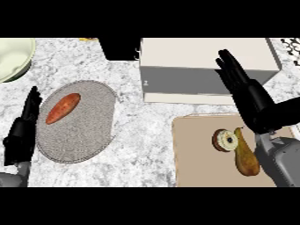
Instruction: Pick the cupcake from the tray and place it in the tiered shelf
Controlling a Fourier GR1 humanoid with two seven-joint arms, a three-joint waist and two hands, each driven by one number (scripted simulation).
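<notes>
Cupcake [227, 140] sits mid-tray [191, 154] beside the pear [245, 156]; my right hand [259, 105], fingers straight and empty, should descend clear of that pear.

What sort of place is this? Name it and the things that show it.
Most likely a kitchen counter: a marbled stone worktop carries a pale bowl, a sweet potato on a round woven mat, and a tray holding a cupcake and a pear.

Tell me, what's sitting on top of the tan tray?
On the tray lie a cupcake and a brown pear, side by side. The right hand and its forearm cover the tray's right part, so anything there is hidden.
</notes>
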